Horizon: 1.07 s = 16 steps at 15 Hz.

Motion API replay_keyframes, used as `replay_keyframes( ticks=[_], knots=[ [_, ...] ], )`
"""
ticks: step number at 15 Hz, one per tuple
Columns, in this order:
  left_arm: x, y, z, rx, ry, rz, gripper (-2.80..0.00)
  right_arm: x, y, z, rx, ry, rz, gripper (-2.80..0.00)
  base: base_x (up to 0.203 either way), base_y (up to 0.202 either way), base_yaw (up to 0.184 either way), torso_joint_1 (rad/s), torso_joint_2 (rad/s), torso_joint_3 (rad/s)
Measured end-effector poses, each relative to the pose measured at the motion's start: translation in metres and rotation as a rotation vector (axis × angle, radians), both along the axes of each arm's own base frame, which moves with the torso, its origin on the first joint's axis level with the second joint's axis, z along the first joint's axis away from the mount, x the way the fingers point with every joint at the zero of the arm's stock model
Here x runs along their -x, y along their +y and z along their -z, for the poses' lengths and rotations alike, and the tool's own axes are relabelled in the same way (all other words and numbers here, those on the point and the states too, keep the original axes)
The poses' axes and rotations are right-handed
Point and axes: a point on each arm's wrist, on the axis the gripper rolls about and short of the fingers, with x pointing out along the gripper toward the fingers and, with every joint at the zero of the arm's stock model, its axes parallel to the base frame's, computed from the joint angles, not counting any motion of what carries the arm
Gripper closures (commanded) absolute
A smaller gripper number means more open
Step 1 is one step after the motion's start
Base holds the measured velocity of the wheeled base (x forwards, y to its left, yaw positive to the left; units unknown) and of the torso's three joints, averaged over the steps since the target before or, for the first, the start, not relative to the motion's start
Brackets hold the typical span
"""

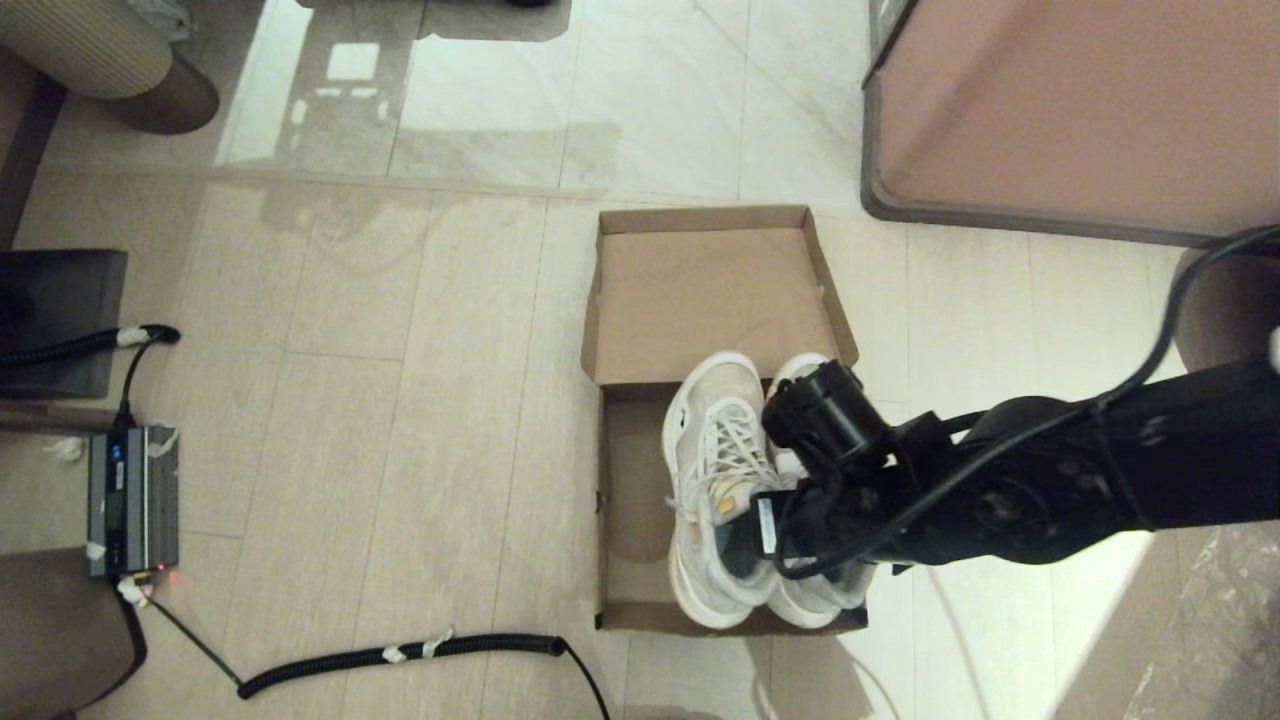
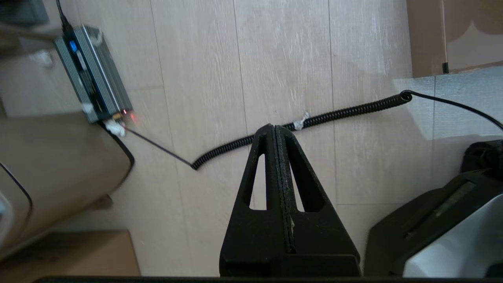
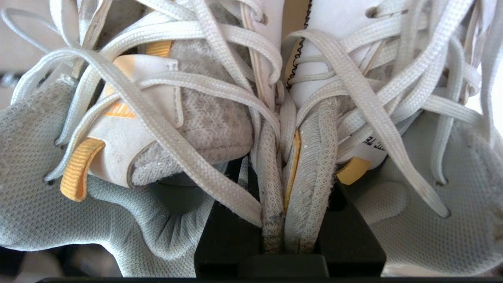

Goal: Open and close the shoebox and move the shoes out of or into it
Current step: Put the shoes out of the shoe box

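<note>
Right pincer is clamped on the shoes' inner collars, pinched together; the pair hangs above the open shoebox. Left pincer, fingers together, hangs above the floor beside the shoebox.

A lived-in room at home, pressed into use as a robot test space.

The floor is pale wood-look planking that gives way to glossy marble-like tiles farther off, the sort of finish found in a flat's hall or living room. A ribbed, upholstered piece of furniture shows at the far left corner, and a large pinkish-brown cabinet stands at the far right. An open cardboard shoebox lies on the floor with white sneakers held above it. Against that homely setting, a grey metal electronics unit with a lit red lamp and a coiled black cable lie loose on the planks.
</note>
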Motion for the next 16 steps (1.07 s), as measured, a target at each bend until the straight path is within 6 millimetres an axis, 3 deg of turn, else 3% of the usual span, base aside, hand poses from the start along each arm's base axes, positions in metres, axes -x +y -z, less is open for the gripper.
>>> replay_keyframes(
  ticks=[4, 7, 12, 16],
  knots=[
    [0.004, 0.0, 0.001, -0.047, -0.037, 0.024, 0.0, 0.035, -0.036, -0.056, -0.119, -0.053, 0.023, 0.0, 0.0, 0.0, 0.0, 0.0, 0.0, 0.0],
    [0.008, -0.001, 0.002, -0.047, -0.073, 0.051, 0.0, 0.034, -0.075, -0.084, -0.172, -0.139, 0.131, 0.0, 0.0, 0.0, 0.0, 0.0, 0.0, 0.0],
    [0.013, -0.002, 0.005, -0.013, -0.126, 0.061, 0.0, 0.016, -0.152, -0.085, -0.164, -0.197, 0.408, 0.0, 0.0, 0.0, 0.0, 0.0, 0.0, 0.0],
    [0.014, -0.002, 0.005, -0.011, -0.141, 0.101, 0.0, -0.003, -0.195, -0.068, -0.085, -0.201, 0.534, 0.0, 0.0, 0.0, 0.0, 0.0, 0.0, 0.0]
  ],
)
